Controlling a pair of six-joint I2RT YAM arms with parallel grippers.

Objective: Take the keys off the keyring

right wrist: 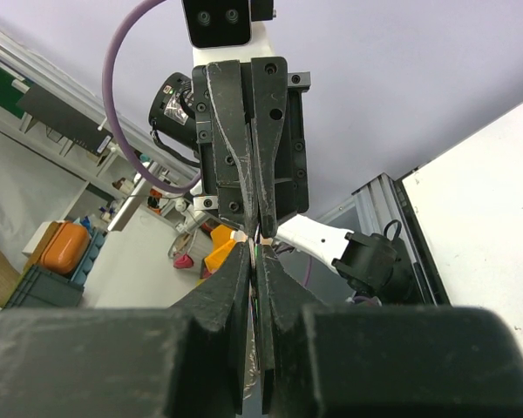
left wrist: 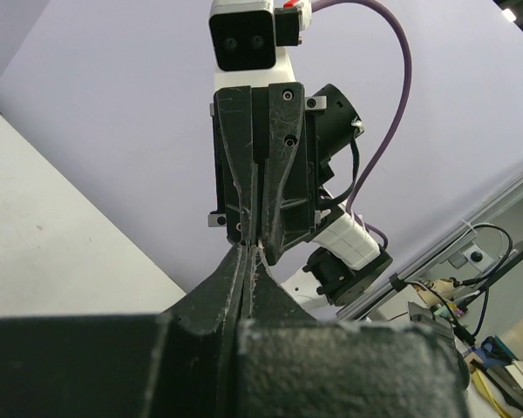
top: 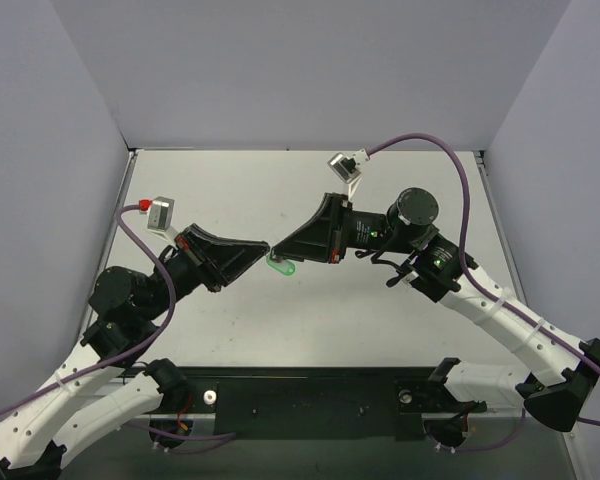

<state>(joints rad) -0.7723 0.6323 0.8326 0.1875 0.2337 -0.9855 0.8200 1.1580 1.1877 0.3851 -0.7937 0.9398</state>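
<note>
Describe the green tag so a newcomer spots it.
Above the white table's centre, the black left pincer and right pincer meet tip to tip. Right by that point is the keyring: a tiny oval tag, the only bright green thing.

Overhead cam looks down on the whole table (top: 400, 330); wrist cams face each other close-up, sharing the touching fingertips (left wrist: 240, 280).
</note>
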